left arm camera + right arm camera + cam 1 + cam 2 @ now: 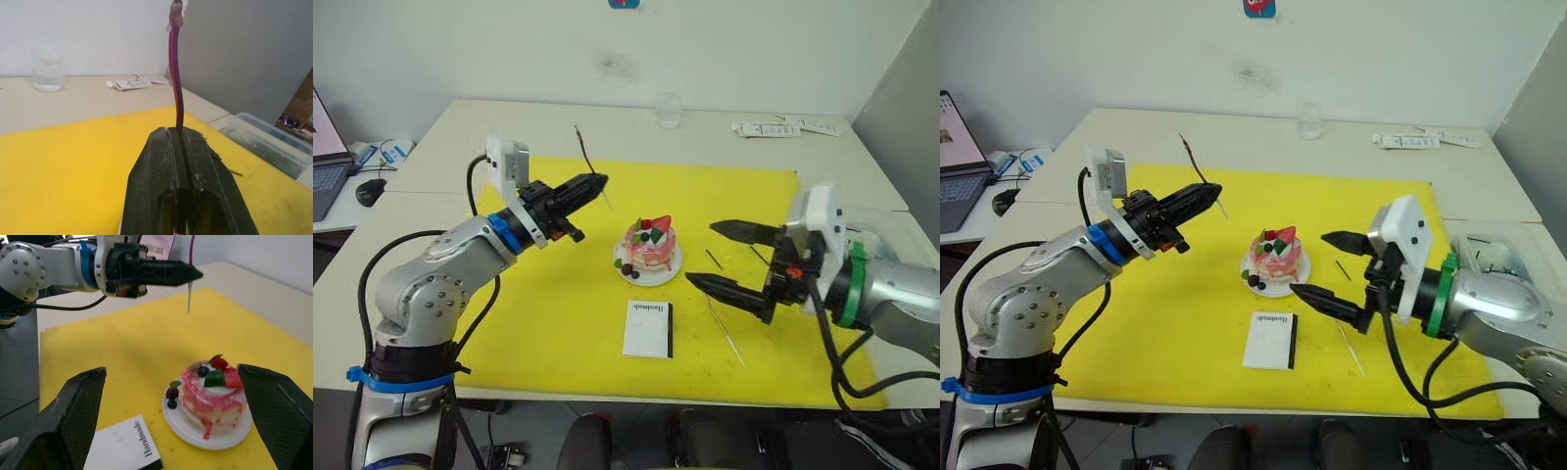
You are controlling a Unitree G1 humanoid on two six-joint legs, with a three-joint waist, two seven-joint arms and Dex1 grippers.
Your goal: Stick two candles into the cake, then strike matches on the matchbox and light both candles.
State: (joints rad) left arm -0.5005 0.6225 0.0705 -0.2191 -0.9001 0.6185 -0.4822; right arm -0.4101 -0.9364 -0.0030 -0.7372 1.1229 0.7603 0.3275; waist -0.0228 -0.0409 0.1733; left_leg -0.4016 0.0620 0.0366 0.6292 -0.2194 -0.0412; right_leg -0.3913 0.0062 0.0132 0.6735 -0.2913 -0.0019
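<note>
My left gripper [600, 183] is shut on one candle [582, 147], a thin dark reddish stick held roughly upright in the air, up and to the left of the cake [651, 242]. The candle's pale lower end [189, 296] pokes out below the fingers. The pink cake sits on a small white plate [658, 277] in the middle of the yellow mat. My right gripper [705, 255] is open just right of the cake, holding nothing. The other candle [725, 333] lies on the mat below it. The white matchbox [648, 328] lies in front of the cake. Two short matches [713, 258] lie right of the plate.
The yellow mat [558, 313] covers the table's middle. A glass of water [669, 110] and white packets [783, 127] stand at the far edge. A laptop [323, 157] and mouse [370, 191] are on the left. A clear container [1489, 250] sits by my right arm.
</note>
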